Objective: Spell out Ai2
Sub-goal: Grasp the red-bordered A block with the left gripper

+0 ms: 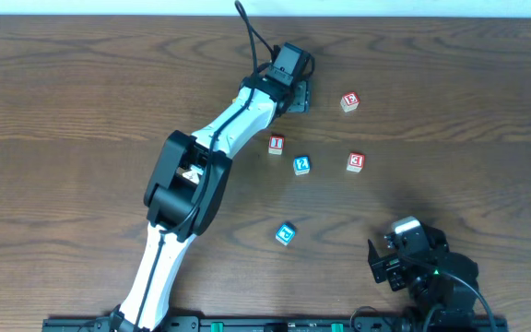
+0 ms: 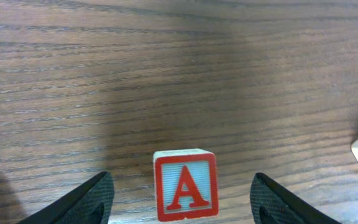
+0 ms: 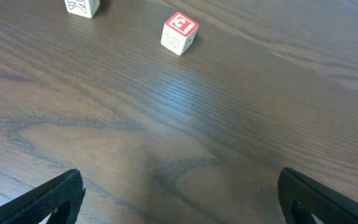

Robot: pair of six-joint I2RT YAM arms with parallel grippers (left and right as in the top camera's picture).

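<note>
A red-framed "A" block (image 2: 185,185) stands on the wooden table between the open fingers of my left gripper (image 2: 180,180), untouched by either finger. In the overhead view my left gripper (image 1: 298,97) is at the far middle and hides this block. A red "I" block (image 1: 276,144) and a blue "2" block (image 1: 301,165) lie near the table's middle. My right gripper (image 1: 387,261) is open and empty at the near right; its fingers frame bare wood in the right wrist view (image 3: 179,177).
A red "3" block (image 1: 356,162) lies right of the "2" block and shows in the right wrist view (image 3: 180,32). Another red block (image 1: 349,101) lies right of my left gripper. A blue block (image 1: 286,233) sits near the front.
</note>
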